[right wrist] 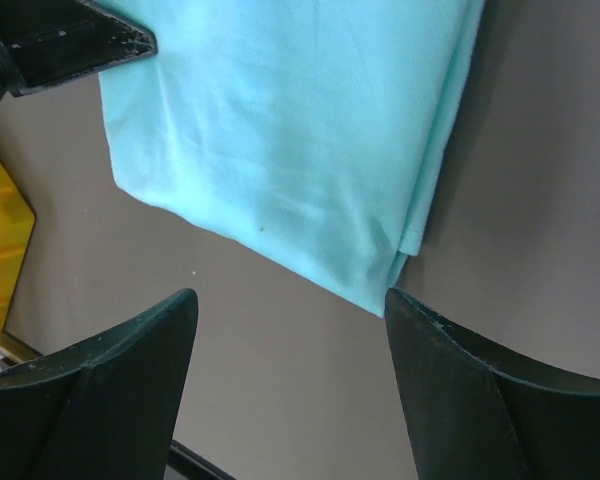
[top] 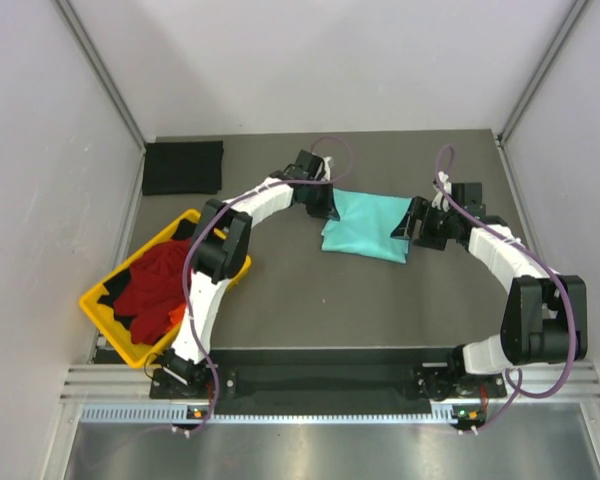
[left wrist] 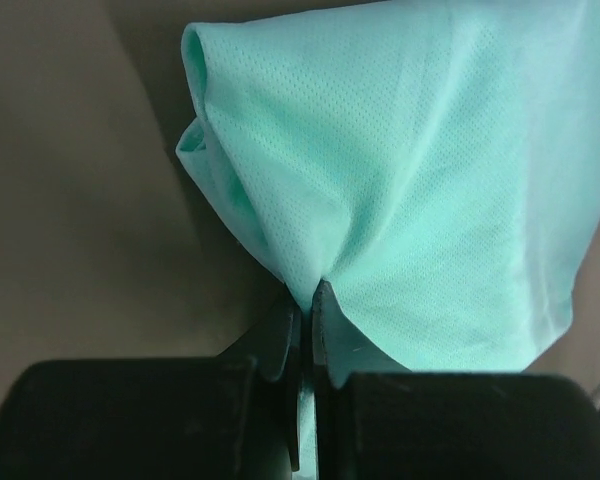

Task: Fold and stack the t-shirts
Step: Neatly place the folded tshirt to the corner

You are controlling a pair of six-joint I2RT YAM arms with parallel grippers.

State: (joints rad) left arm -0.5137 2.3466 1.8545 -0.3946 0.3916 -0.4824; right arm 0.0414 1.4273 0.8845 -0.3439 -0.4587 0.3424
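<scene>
The dark grey flat table (top: 380,300) carries everything. The mint-teal soft cloth t-shirt (top: 365,228) lies folded on it, about in the middle and a little toward the far side, between the two arms. To the left of this shirt, and nearer to the arm bases, stands the yellow rectangular plastic tray (top: 98,318). Inside the tray lies a crumpled red cloth shirt (top: 155,285), with some black cloth under it and a small orange piece at its near side. Well to the left of the mint-teal shirt, and farther back, a black folded shirt (top: 183,167) lies flat. The left tool (left wrist: 305,300) is at the middle of the left edge of the mint-teal shirt. Its fingers are pressed together and pinch a fold of this cloth, which gathers into wrinkles at that point. The right tool (right wrist: 290,298) is at the right edge of the same shirt, with its fingers spread wide and nothing between them.
</scene>
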